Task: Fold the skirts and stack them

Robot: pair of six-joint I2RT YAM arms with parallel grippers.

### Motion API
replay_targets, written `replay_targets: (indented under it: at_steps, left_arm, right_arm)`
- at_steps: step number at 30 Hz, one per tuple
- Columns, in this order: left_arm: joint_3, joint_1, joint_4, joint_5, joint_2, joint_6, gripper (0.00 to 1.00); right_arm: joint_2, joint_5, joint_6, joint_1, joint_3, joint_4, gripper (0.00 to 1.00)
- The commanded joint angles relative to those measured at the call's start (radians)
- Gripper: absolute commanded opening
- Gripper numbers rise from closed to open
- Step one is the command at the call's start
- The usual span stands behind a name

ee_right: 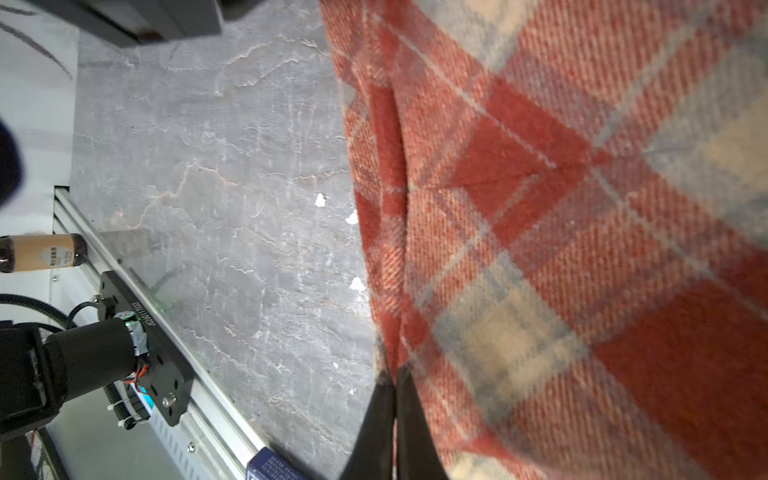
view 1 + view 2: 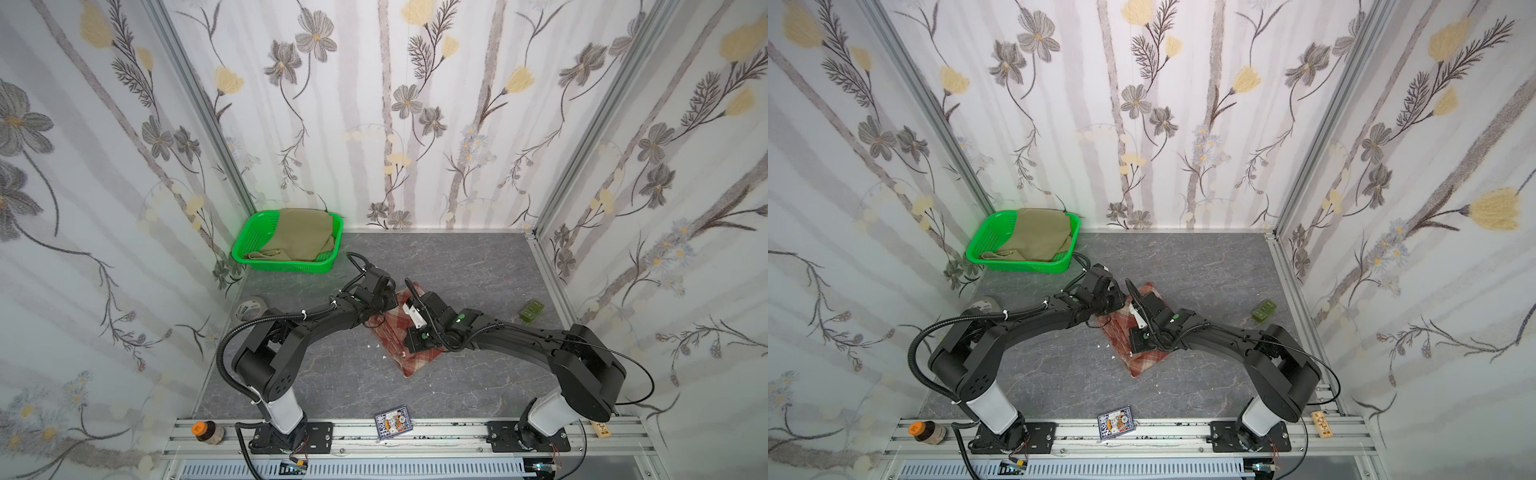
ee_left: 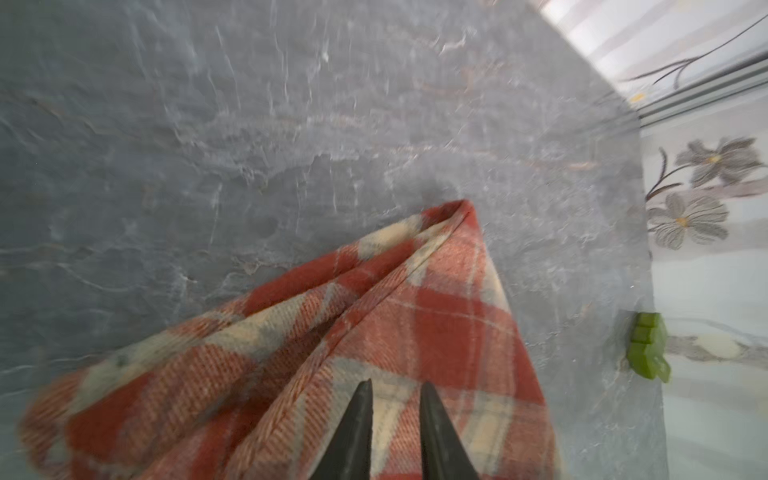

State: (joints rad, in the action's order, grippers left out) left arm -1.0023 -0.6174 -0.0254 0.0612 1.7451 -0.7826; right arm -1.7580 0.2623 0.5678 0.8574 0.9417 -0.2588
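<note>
The plaid skirt (image 2: 411, 359) lies folded in the middle of the bench (image 2: 478, 270), under both hands. The right hand (image 1: 392, 376) is clenched at the skirt's folded edge; I cannot tell whether it pinches cloth. The left hand (image 3: 395, 384) is slightly parted over the plaid. The khaki skirt (image 2: 299, 239) fills the green basket (image 2: 245, 245) in the back left corner. The label on the brown bottle (image 1: 39, 251) is too small to read.

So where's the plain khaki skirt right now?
In both top views the khaki skirt lies in the green basket, at the table's far left corner.
</note>
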Motion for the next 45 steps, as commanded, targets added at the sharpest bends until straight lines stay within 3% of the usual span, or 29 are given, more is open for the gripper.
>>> replay_targets:
  at_steps: [1,8,18,27,31,38,45]
  left_arm:
    - [-0.009,0.001,-0.005,0.023,0.048,-0.01,0.19]
    - [0.089,0.015,-0.005,-0.028,0.048,-0.051,0.18]
    - [0.108,0.028,-0.004,-0.082,0.065,-0.066,0.18]
    - [0.035,0.015,-0.004,-0.113,-0.071,-0.031,0.47]
    - [0.015,-0.006,-0.005,-0.093,-0.085,-0.027,0.47]
    - [0.001,-0.053,-0.005,-0.076,0.004,-0.051,0.44]
    - [-0.037,-0.06,-0.005,-0.067,0.108,-0.046,0.43]
  right_arm:
    - [-0.033,0.049,0.005,0.001,-0.014,0.071,0.0]
    - [-0.1,0.053,0.019,0.001,-0.052,0.085,0.0]
    - [-0.118,0.045,0.053,-0.001,-0.093,0.085,0.0]
    - [0.045,0.064,0.061,-0.065,-0.05,0.031,0.0]
    - [0.08,0.065,0.044,-0.137,-0.037,0.029,0.0]
    - [-0.015,0.011,-0.039,-0.25,-0.009,0.02,0.0]
    - [-0.076,-0.056,-0.068,-0.286,-0.035,0.015,0.0]
